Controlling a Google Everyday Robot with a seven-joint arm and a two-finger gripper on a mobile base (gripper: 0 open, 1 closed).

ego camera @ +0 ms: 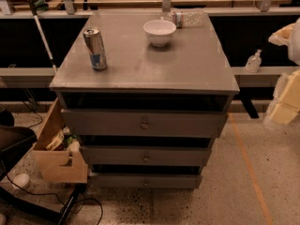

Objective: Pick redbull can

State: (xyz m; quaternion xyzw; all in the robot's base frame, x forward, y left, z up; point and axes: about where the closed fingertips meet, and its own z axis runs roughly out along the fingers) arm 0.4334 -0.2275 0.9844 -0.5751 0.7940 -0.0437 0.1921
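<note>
Cardboard box (58, 161) sat on the floor, far to the left of the tool and lower. The redbull can (95, 48) stood upright on the worktop (187, 64) near its left edge, well apart from the tool, nearly the whole worktop width to its left. White bowl (160, 32) stood between can and tool, further back, with a clear plastic bottle lying just behind it. Pump bottle (253, 61) stood on a ledge near the tool's left. The tool (287, 100) was at the right frame edge, off the worktop, partly cut off. It was fully open; the can was not in it.

Risks, judged: the long reach could clip the bowl. The can was tall and slim, so an off-centre touch could tip it or push it off the left edge.

Writing: blue panels low on the can, but no lettering readable there or on the bottle.
</note>
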